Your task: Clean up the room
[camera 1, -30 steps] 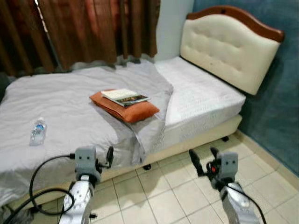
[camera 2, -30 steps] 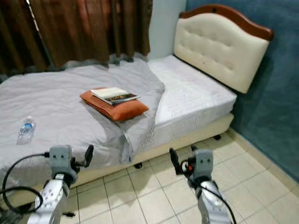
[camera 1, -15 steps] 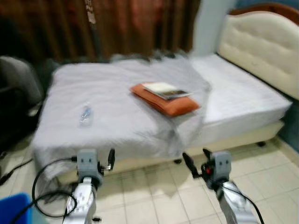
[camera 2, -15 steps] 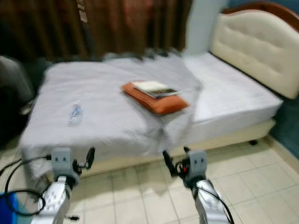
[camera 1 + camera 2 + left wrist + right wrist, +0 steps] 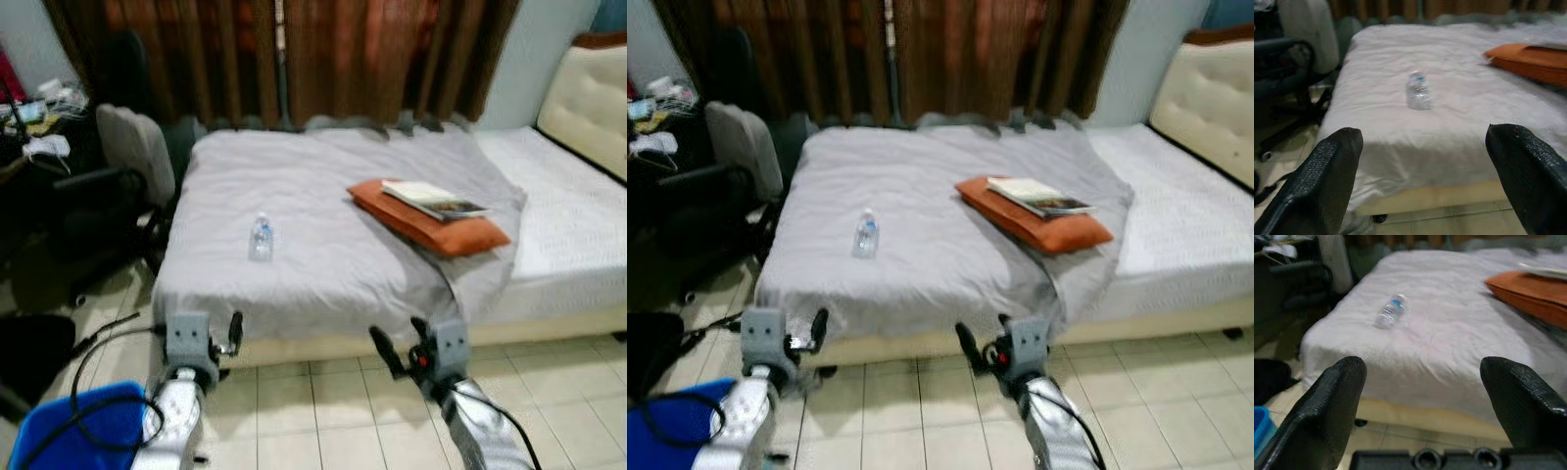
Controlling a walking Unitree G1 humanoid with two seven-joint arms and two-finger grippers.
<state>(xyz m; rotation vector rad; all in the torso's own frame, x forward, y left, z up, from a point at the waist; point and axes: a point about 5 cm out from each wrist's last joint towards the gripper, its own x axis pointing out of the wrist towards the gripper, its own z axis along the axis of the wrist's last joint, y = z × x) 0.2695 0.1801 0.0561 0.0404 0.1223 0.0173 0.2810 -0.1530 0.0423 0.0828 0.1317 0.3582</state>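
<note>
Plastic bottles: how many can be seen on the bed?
1. The plastic bottle lies on its side on the grey blanket, toward the robot's left of the orange pillow. Others could be hidden in the blanket's folds.

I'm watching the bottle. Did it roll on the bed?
No. The water bottle lies equally far from the orange pillow; the camera turned.

A small clear plastic water bottle with a blue label lies on its side on the grey bedspread. A book rests flat on an orange pillow nearby.
</note>
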